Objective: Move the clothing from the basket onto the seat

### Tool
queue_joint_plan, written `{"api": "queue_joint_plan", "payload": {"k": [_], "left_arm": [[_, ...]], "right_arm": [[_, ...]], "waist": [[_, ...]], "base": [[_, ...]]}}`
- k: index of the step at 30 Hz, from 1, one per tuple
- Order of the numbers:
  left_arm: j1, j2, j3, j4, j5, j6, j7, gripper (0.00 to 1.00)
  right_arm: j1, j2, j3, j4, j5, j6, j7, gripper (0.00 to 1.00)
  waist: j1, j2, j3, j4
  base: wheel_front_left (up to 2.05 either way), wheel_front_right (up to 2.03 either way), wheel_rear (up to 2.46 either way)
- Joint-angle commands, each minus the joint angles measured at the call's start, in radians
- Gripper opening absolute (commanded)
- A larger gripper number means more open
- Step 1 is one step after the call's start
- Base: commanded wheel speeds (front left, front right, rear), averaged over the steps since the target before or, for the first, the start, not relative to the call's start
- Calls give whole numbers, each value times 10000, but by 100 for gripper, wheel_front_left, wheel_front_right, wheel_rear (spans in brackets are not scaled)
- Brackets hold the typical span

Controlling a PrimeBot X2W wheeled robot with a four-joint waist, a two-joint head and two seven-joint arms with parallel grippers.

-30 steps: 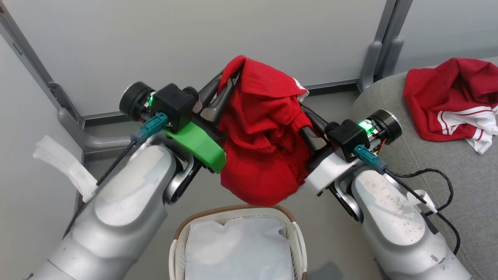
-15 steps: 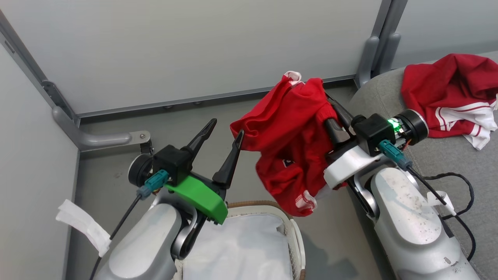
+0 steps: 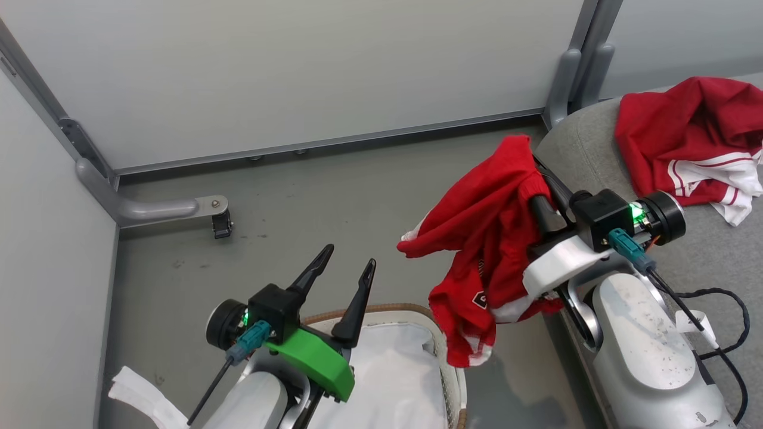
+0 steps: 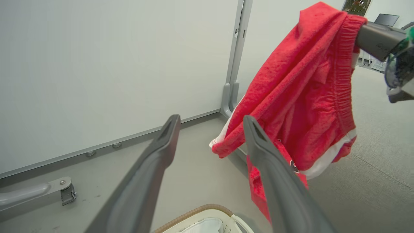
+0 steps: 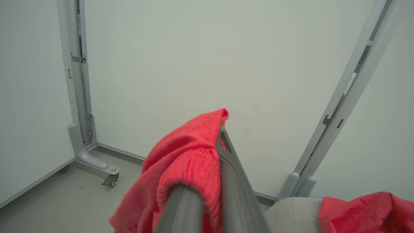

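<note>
My right gripper (image 3: 536,176) is shut on a red garment (image 3: 483,238) of the clothing, which hangs from it in the air beside the seat's left edge. In the right wrist view the fabric (image 5: 181,161) wraps one finger of that gripper (image 5: 210,152). Another red garment with white striped cuffs (image 3: 685,137) lies on the grey seat (image 3: 584,149). Low at the left, my left gripper (image 3: 350,257) stands open and empty over the basket (image 3: 387,308). Inside the basket I see its white liner (image 3: 387,381). The left wrist view shows the open left gripper (image 4: 212,126) and the hanging garment (image 4: 300,106).
Pale wall panels with grey posts close off the back and left. A caster bracket (image 3: 217,217) sits on the grey floor at the back left. A black cable (image 3: 724,298) loops beside my right forearm, over the seat.
My left gripper has let go of the red garment, opened and dropped toward the basket. The right gripper has carried the garment rightward to the seat's edge. The camera view has shifted too.
</note>
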Motion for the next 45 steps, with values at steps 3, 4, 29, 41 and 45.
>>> {"api": "queue_joint_plan", "payload": {"k": [3, 4, 29, 41, 45], "left_arm": [[368, -158, 227, 1, 271, -87, -29, 100], [437, -215, 280, 11, 367, -95, -30, 100], [295, -576, 643, -226, 1137, -259, -18, 100], [-41, -324, 188, -84, 1011, -262, -18, 100], [-125, -290, 90, -50, 980, -263, -18, 100]], "right_arm": [[235, -32, -160, -54, -81, -14, -23, 0], [257, -33, -212, -63, -81, -14, -23, 0], [584, -27, -1048, -605, -87, -14, -23, 0], [710, -23, -1332, -817, 225, -14, -23, 0], [726, -26, -1546, -866, 162, -14, -23, 0]], "waist": [[0, 0, 15, -53], [0, 0, 18, -68], [0, 0, 1090, -3558], [0, 0, 1589, -4309], [0, 0, 1675, -4108]], "base": [[0, 0, 0], [0, 0, 0], [0, 0, 0], [0, 0, 0], [0, 0, 0]]}}
